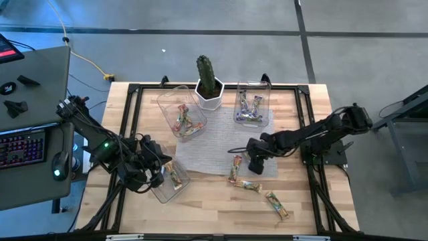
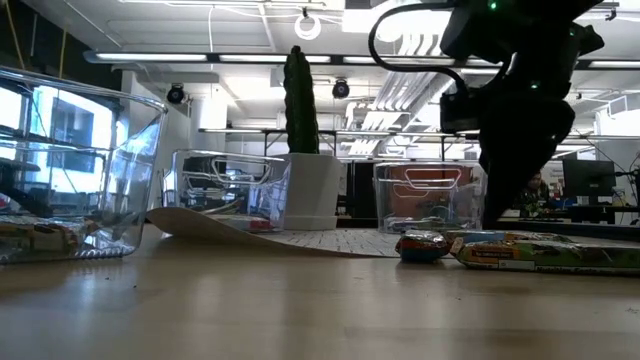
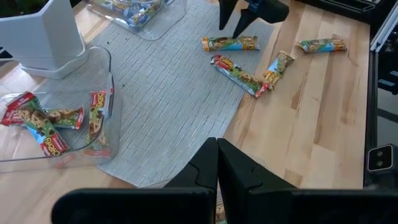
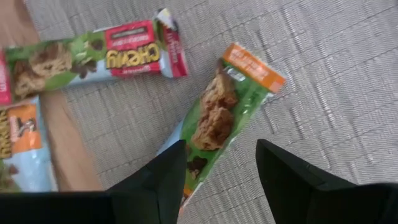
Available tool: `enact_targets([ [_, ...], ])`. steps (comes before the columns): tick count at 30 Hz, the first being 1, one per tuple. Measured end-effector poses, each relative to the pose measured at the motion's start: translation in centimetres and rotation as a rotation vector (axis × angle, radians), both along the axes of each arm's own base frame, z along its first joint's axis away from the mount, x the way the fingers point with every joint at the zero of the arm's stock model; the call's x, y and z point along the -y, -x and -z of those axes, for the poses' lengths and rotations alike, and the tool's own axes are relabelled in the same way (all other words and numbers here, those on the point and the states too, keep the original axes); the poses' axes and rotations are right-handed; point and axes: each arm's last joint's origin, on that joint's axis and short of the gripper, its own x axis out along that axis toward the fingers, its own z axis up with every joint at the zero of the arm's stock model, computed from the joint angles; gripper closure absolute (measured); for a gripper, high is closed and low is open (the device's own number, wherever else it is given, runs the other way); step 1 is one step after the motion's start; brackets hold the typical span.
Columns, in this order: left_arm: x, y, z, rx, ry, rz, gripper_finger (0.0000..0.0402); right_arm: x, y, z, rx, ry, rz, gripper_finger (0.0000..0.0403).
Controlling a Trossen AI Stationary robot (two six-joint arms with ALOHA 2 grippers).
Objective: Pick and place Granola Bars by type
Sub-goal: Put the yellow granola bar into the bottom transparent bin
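Observation:
Several loose granola bars lie flat near the mat's front right corner: one green-orange bar point(image 4: 217, 118), a red-labelled one point(image 4: 93, 59), and others point(image 1: 246, 186) point(image 1: 276, 204) on the wood. My right gripper point(image 4: 221, 152) is open just above the green-orange bar, a finger on either side of its near end; it also shows in the high view point(image 1: 255, 164). My left gripper point(image 3: 217, 146) is shut and empty at the front left point(image 1: 154, 175), beside a clear tub point(image 1: 168, 181) holding a bar.
A clear tub point(image 1: 182, 114) with red-wrapped bars and another point(image 1: 253, 104) with purple bars stand at the back on the grey woven mat point(image 1: 214, 144). A cactus in a white pot point(image 1: 208, 84) stands between them. A black frame rail point(image 1: 314, 167) edges the table.

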Motion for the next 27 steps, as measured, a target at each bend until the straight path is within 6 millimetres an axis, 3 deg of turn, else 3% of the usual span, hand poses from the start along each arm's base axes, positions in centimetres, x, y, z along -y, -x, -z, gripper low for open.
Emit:
enact_targets([
  [8,0.0,0.0,0.0,0.0,0.0,0.0,0.0401,0.0,-0.2,-0.1,0.022,0.012,0.029,0.0226],
  [19,0.0,0.0,0.0,-0.009,-0.003,0.004,0.0401,-0.3,-1.5,2.7,-0.022,-0.014,0.019,0.0231],
  [27,0.0,0.1,0.1,-0.014,-0.003,0.008,0.0401,-0.4,-1.7,2.7,-0.012,-0.058,0.004,0.0316],
])
